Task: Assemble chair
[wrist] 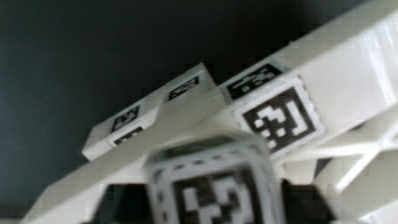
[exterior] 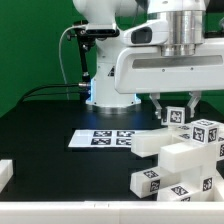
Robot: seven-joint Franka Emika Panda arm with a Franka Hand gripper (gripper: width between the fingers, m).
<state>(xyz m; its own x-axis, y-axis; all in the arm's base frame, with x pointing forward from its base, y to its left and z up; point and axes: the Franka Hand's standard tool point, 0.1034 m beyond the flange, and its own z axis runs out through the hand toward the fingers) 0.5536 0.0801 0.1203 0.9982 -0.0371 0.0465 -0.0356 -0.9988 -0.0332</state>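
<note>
Gripper [exterior: 176, 107] closing about a small tagged cube [exterior: 176, 115] atop the chair parts [exterior: 180, 160], right of the marker board [exterior: 102, 139]; grasp unconfirmed. Centre the cube squarely before lifting.

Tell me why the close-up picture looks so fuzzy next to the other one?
Wrist view: the white chair parts sit very near the lens, so edges and tags smear soft. Exterior view: sharper, evenly lit, the parts bright against the black table, gripper in plain view above them.

White glossy arm [exterior: 110, 40] on a blue-lit base, black cable looping beside it, grey claw [exterior: 174, 103] fingers
</note>
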